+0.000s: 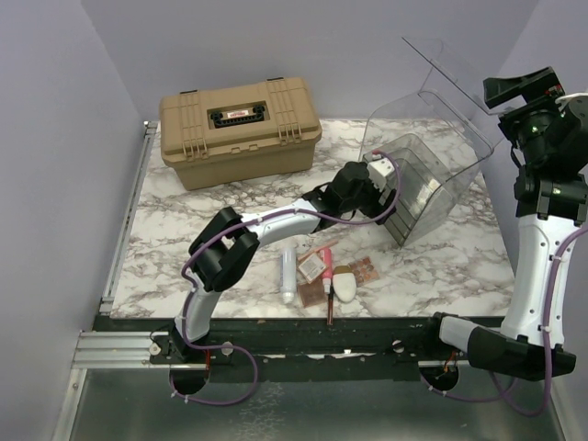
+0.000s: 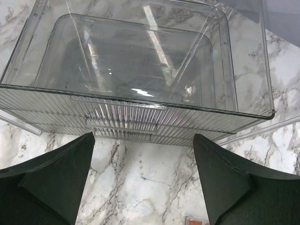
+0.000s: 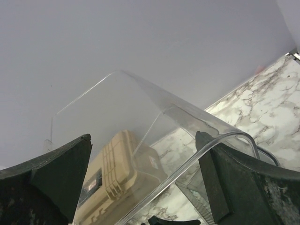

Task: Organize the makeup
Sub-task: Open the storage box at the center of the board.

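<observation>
The drawer [image 2: 124,119] just ahead of the spread left pincer [image 2: 143,150] should be taken squarely, the lid [image 3: 117,103] steadied inside the spread right pincer [image 3: 143,140]

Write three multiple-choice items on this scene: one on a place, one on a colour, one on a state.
1. Where on the table does the case stand? A back left; B front right; C front centre.
2. The leftmost tube is: A green; B black; C white.
3. The lid of the bin is: A shut; B open; C missing.

1 A: the top view shows it in the far left corner.
2 C: it lies pale beside the pink tube.
3 B: the lid tilts up above the bin.
</observation>
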`<state>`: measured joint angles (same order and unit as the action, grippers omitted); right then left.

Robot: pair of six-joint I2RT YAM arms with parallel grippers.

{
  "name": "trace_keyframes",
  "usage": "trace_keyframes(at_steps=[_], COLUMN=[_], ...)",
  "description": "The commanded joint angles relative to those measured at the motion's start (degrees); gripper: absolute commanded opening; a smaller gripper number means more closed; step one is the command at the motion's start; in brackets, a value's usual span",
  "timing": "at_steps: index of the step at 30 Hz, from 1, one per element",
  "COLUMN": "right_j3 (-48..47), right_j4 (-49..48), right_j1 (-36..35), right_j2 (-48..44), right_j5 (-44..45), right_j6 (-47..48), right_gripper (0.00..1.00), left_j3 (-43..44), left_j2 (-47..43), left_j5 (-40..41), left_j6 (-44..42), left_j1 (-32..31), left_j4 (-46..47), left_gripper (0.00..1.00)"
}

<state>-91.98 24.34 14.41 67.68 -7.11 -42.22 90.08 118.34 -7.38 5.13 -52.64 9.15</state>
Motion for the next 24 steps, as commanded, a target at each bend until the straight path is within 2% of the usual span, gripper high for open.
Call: trace_keyframes(at_steps=[1, 4, 9, 18, 24], right_j3=[-1.4, 0.7, 5.8, 9.1, 9.3], right_j4=[-5.1, -6.1, -10.4, -10.9, -10.5], right_j1=[0.7, 0.8, 0.9, 1.3, 1.7], right_j2=[-0.9, -1.3, -3.0, -4.6, -4.8], right_j5=[-2.4, -2.1, -2.3, -1.2, -1.5], right_j6=[-3.6, -4.5, -6.0, -5.4, -5.2], right_gripper=[1.00, 1.00, 1.00, 1.00, 1.00], left_j3=[-0.7, 1.3, 9.8, 23.0, 34.5], left_j2=[-5.8, -10.0, -11.3, -6.1, 0.3], left_j5=[-1.5, -3.8, -7.3, -10.2, -10.9], left_j6=[1.8, 2.2, 3.5, 10.5, 14.5], left_j1=[0.0, 0.0, 0.0, 0.1, 0.0], left_j4=[0.7, 2.6, 2.8, 9.5, 10.1], left_gripper=[0.88, 0.88, 0.89, 0.89, 0.89])
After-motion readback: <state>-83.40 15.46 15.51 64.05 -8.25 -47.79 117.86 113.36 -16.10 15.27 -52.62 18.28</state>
